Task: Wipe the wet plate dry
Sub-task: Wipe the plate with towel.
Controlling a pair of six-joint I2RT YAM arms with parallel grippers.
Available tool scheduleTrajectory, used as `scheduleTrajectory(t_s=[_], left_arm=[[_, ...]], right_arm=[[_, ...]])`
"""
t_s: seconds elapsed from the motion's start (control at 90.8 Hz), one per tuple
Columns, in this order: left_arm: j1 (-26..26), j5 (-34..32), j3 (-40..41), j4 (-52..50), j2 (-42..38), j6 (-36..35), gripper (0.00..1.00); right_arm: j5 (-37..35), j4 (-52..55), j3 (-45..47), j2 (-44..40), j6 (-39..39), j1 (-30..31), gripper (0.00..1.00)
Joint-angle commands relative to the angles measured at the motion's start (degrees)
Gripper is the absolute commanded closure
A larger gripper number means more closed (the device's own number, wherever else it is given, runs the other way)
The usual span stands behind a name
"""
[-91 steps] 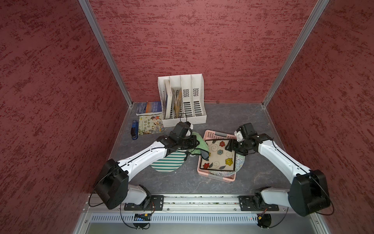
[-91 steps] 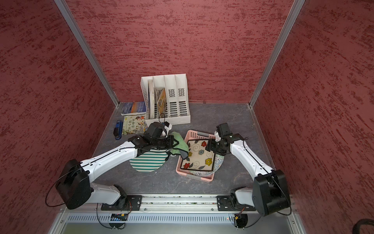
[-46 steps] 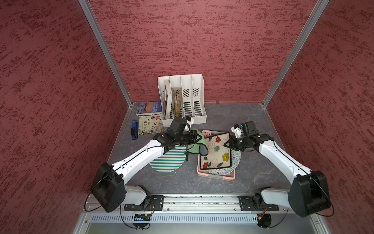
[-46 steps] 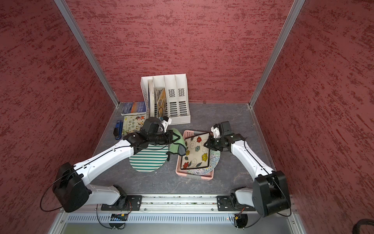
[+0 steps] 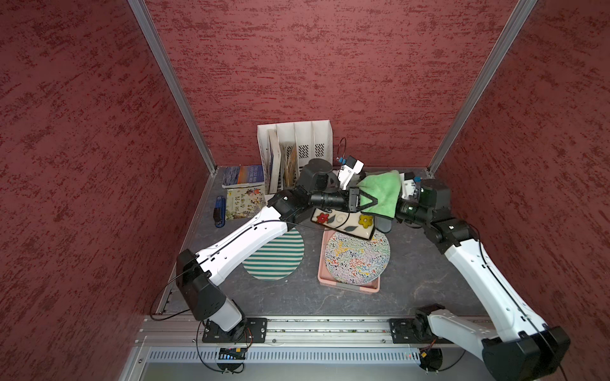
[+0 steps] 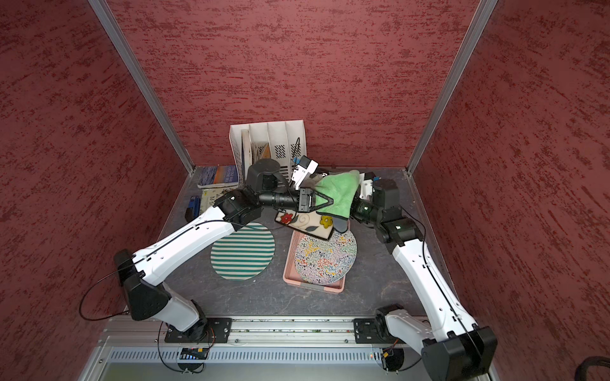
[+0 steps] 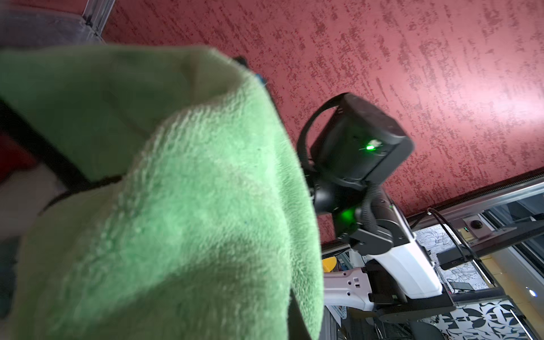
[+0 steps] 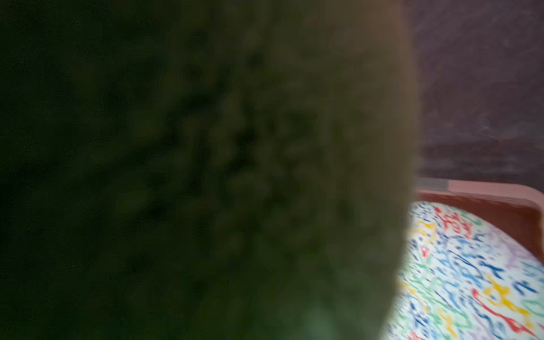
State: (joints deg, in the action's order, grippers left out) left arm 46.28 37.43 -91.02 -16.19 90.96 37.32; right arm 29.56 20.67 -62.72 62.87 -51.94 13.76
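The wet plate (image 5: 343, 222) (image 6: 303, 221) is rectangular and cream with red and yellow flowers. It hangs tilted in the air above the back end of the pink tray (image 5: 350, 287). Its right end disappears under a green cloth (image 5: 383, 191) (image 6: 340, 194). My left gripper (image 5: 374, 202) (image 6: 331, 201) is shut on that cloth, which drapes over the plate's right end. The cloth covers about the left half of the left wrist view (image 7: 191, 206) and blocks most of the right wrist view (image 8: 265, 147). My right wrist (image 5: 429, 198) reaches in from the right. Its fingers are hidden beneath the cloth, at the plate's right end.
A round plate with coloured squiggles (image 5: 356, 257) (image 8: 471, 279) lies in the pink tray. A green-striped round plate (image 5: 277, 257) lies on the grey floor to its left. A white file rack (image 5: 297, 145) stands at the back, with books (image 5: 244, 174) and a blue object (image 5: 219, 211) left of it.
The flowered plate has risen out of the tray, up and toward the back. My left gripper has carried the cloth up and to the right, over the plate's right end and my right wrist.
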Motion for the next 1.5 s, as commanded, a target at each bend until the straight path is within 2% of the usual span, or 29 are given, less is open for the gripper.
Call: scheduleTrajectory(t_s=[0.0,0.088,0.187,0.298,0.485,0.65,0.749,0.782,0.87,0.926,1.025,1.135,1.245,1.333,1.41,1.488], left_arm=[[-0.3,-1.3,1.0,-3.7,0.2,-1.1,1.00],[-0.6,-6.5,2.9,-8.0,-1.5,-3.1,1.00],[-1.3,-9.9,9.7,-5.6,-5.1,-2.0,1.00],[-2.3,-15.1,13.0,-5.1,-7.7,0.6,1.00],[-5.0,-29.9,9.3,-15.3,-9.1,3.0,1.00],[-9.6,-36.7,12.2,-14.0,-13.3,5.1,1.00],[-13.0,-33.3,12.9,-11.4,-14.7,4.3,1.00],[-14.1,-29.0,12.9,-9.3,-14.5,3.3,1.00],[-14.6,-12.0,10.5,-2.5,-11.0,-0.8,1.00],[-12.9,-7.3,5.9,-5.3,-6.3,-3.0,1.00],[-9.5,-7.8,-1.4,-13.4,-0.5,-5.6,1.00],[-7.9,-9.0,-0.9,-13.3,0.6,-4.1,1.00],[-8.2,-17.0,2.2,-17.5,-1.2,-2.3,1.00],[-10.1,-22.2,1.9,-23.9,-2.0,-1.5,1.00],[-11.8,-20.2,-0.9,-25.4,-1.5,-2.1,1.00],[-12.4,-14.3,-6.4,-24.5,0.4,-3.3,1.00]], right_arm=[[-0.7,-23.0,-5.9,0.7,-15.2,-0.5,1.00],[-1.4,-23.1,-10.6,2.7,-14.7,-1.0,1.00],[-2.2,-21.2,-15.5,3.9,-11.2,-1.6,1.00],[1.9,-18.8,-19.7,6.0,-7.5,-1.3,1.00],[5.3,-14.4,-17.1,3.7,0.1,0.9,1.00],[10.5,-9.8,-11.9,-1.0,7.2,1.3,1.00],[13.8,-7.8,-7.5,-4.5,10.7,1.9,1.00],[15.2,-7.5,-6.6,-5.3,11.3,2.1,1.00],[18.6,-7.7,-4.9,-5.9,12.2,3.3,1.00],[19.7,-9.2,-4.5,-5.3,11.3,3.8,1.00],[18.2,-12.3,-7.4,-2.5,9.5,3.6,1.00],[10.6,-12.3,-14.7,1.3,5.4,0.5,1.00],[7.6,-18.8,-19.2,3.2,1.3,-3.1,1.00],[9.1,-17.2,-21.6,3.7,2.7,-3.3,1.00],[10.6,-14.2,-19.4,2.4,5.1,-2.1,1.00],[10.1,-8.9,-15.9,0.1,10.7,0.9,1.00]])
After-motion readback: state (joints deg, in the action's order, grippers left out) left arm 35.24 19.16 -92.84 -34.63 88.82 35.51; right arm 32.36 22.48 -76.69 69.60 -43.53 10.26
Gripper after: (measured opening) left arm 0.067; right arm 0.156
